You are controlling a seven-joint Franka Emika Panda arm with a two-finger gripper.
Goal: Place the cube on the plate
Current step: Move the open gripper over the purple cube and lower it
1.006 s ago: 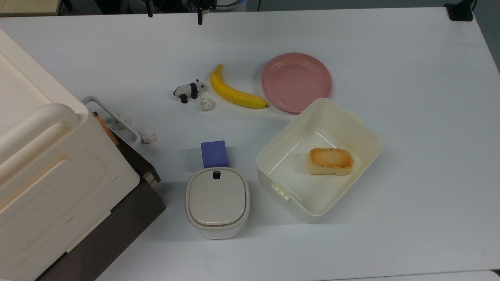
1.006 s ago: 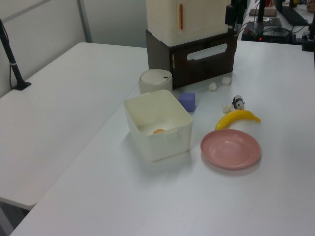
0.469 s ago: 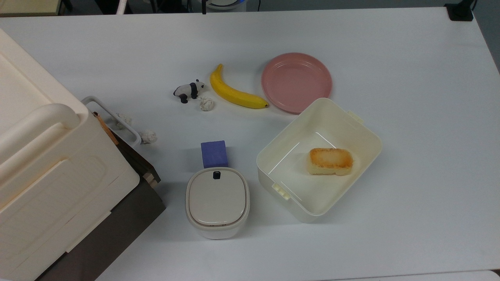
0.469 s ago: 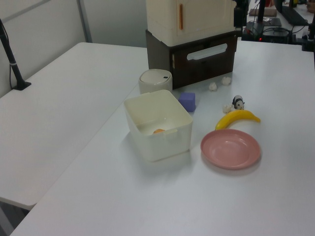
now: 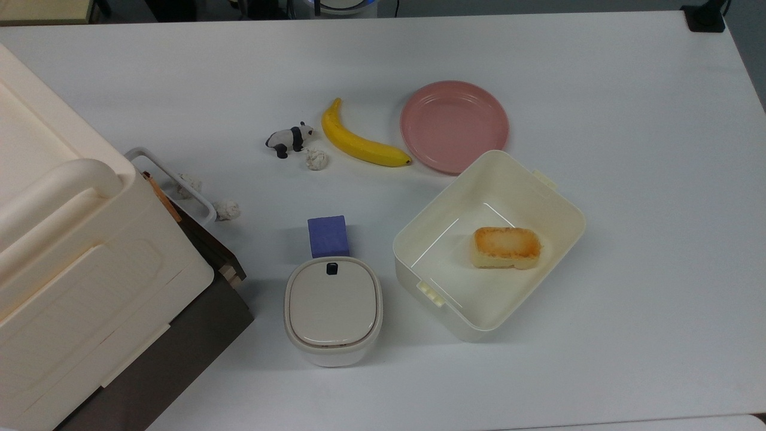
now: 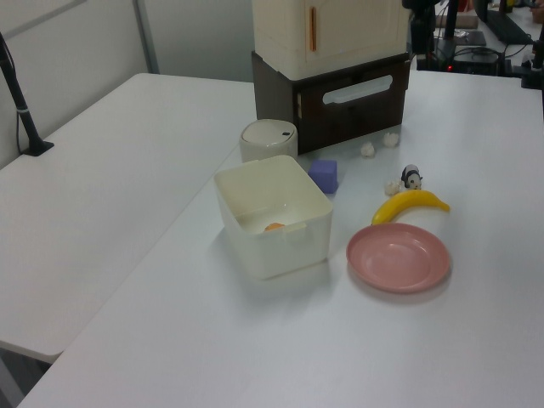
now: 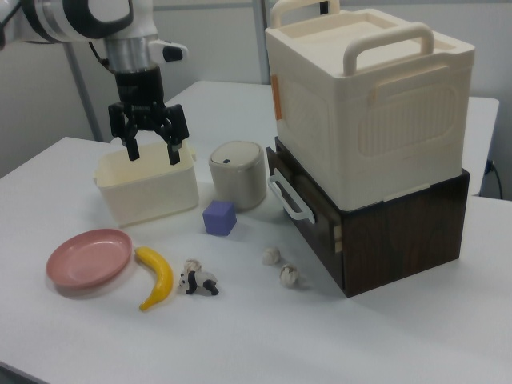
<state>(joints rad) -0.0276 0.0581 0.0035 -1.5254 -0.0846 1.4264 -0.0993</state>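
The blue-purple cube [image 5: 328, 235] [image 6: 324, 174] [image 7: 219, 218] rests on the white table, touching or nearly touching the far side of a round lidded container. The pink plate [image 5: 454, 126] [image 6: 398, 257] [image 7: 88, 258] lies bare beside the banana. In the right view my gripper [image 7: 152, 152] hangs open high in the air with nothing between its fingers. It sits up and to the right view's left of the cube and overlaps the cream tub in the picture. A dark part of the arm [image 6: 419, 21] pokes in at the left view's top edge.
A cream tub [image 5: 556, 203] holding a toasted bread block [image 5: 506, 246] stands beside the cube and the plate. A lidded container [image 5: 333, 308], a banana [image 5: 359, 143], a toy panda [image 5: 290, 139] and paper balls [image 5: 316, 159] lie around. A big cream box on a dark cabinet [image 7: 376, 120] fills one side.
The finger tips that reached down from the top view's upper edge one second ago have left it. In the left view the dark arm part has shifted right. The objects have not moved.
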